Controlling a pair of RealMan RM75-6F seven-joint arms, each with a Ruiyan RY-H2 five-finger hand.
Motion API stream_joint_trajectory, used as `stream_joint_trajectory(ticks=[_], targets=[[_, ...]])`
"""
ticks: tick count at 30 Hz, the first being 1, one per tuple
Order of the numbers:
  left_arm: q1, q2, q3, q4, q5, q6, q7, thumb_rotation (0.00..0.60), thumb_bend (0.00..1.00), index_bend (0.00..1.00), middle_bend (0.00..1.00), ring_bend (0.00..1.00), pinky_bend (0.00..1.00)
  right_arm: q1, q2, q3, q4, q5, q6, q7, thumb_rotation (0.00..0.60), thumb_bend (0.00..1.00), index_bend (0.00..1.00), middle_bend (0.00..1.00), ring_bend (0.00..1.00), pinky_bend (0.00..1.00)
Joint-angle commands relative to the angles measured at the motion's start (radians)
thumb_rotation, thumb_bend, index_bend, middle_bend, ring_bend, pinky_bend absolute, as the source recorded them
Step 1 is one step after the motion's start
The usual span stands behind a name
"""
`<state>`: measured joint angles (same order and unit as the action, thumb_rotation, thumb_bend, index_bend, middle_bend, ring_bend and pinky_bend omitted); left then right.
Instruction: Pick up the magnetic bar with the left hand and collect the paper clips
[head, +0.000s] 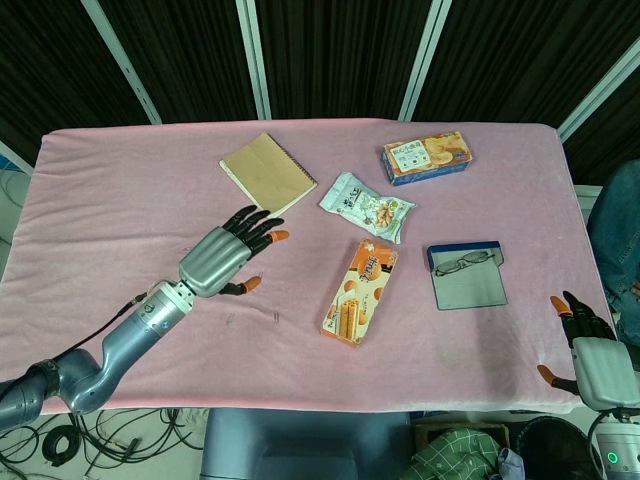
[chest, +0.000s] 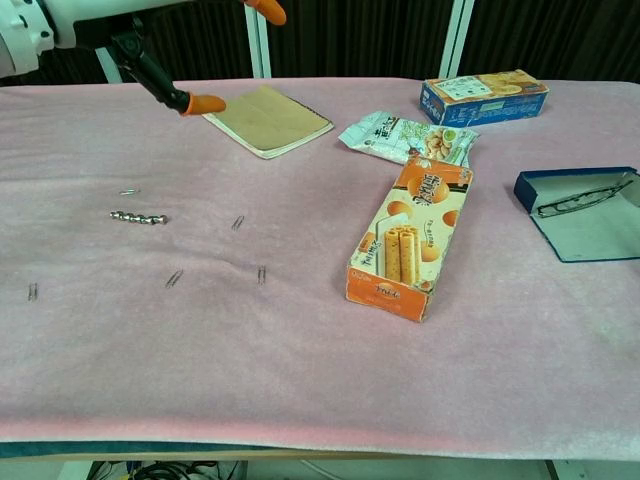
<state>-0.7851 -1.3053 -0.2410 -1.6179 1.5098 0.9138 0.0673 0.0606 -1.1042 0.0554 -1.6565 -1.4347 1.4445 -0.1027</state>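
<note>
Head view: left hand hovers over pink cloth, fingers spread, holding nothing, just below notebook; right hand at table's right edge, fingers apart, empty. Wafer box near centre. Chest view: magnetic bar lies flat on cloth at left, paper clips scattered around it, none touching it; left wrist, thumb and a fingertip show, above and well apart from bar. Glasses case at right.

Pink cloth over the table, soft and matt, faintly fuzzy. The magnetic bar glints like shiny beaded metal; paper clips are thin bright wire. Left hand: brushed silver shell, black fingers, orange rubbery tips. Snack box is glossy printed card.
</note>
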Motion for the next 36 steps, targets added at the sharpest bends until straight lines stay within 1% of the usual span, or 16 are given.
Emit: stream_joint_trajectory(ticks=[1,6,9,12,16,20,25,27,31,35,36], targets=[[-0.01,-0.003,0.007,0.006,-0.019,-0.013,0.006,0.6,0.3,0.16,0.08,0.0,0.02,-0.002,0.004,0.001,-0.004,0.002,0.001,0.004,0.6,0.08,0.0,0.0,0.07,0.18],[-0.026,-0.026,0.007,0.033,-0.081,-0.042,0.04,0.6,0.3,0.11,0.07,0.0,0.02,-0.004,0.011,-0.001,-0.009,0.002,-0.003,0.027,0.6,0.08,0.0,0.0,0.07,0.18],[-0.034,-0.035,0.009,0.03,-0.116,-0.059,0.062,0.6,0.3,0.1,0.07,0.0,0.02,-0.004,0.013,-0.001,-0.012,0.002,-0.005,0.035,0.6,0.08,0.0,0.0,0.07,0.18],[-0.04,-0.043,0.016,0.027,-0.117,-0.052,0.092,0.6,0.3,0.11,0.06,0.0,0.02,-0.003,0.014,-0.002,-0.011,0.008,-0.013,0.036,0.6,0.08,0.0,0.0,0.07,0.18],[-0.045,-0.067,0.024,0.06,-0.11,-0.031,0.13,0.6,0.3,0.12,0.05,0.0,0.02,-0.004,0.017,0.0,-0.01,0.016,-0.016,0.034,0.6,0.08,0.0,0.0,0.07,0.18],[-0.044,-0.083,0.035,0.079,-0.118,-0.029,0.118,0.6,0.3,0.16,0.05,0.0,0.02,-0.008,0.022,0.0,-0.02,0.015,-0.008,0.032,0.6,0.08,0.0,0.0,0.07,0.18],[-0.033,-0.076,0.051,0.094,-0.1,0.004,0.139,0.6,0.3,0.18,0.03,0.0,0.01,-0.006,0.025,-0.007,-0.024,0.008,-0.019,0.038,0.6,0.08,0.0,0.0,0.07,0.18],[-0.024,-0.073,0.052,0.099,-0.112,0.016,0.151,0.6,0.3,0.19,0.03,0.0,0.0,-0.005,0.026,-0.006,-0.023,0.015,-0.024,0.041,0.6,0.08,0.0,0.0,0.07,0.18],[0.004,-0.071,0.054,0.107,-0.184,0.029,0.189,0.6,0.3,0.25,0.03,0.0,0.0,-0.005,0.032,0.0,-0.025,0.033,-0.028,0.04,0.6,0.08,0.0,0.0,0.07,0.18],[0.018,-0.066,0.063,0.148,-0.317,-0.011,0.272,0.6,0.3,0.27,0.02,0.0,0.0,-0.007,0.033,0.002,-0.03,0.037,-0.027,0.04,0.6,0.08,0.0,0.0,0.07,0.18],[0.017,-0.071,0.062,0.174,-0.354,-0.022,0.286,0.6,0.3,0.27,0.02,0.0,0.0,-0.006,0.033,0.001,-0.031,0.036,-0.028,0.041,0.6,0.08,0.0,0.0,0.07,0.18]])
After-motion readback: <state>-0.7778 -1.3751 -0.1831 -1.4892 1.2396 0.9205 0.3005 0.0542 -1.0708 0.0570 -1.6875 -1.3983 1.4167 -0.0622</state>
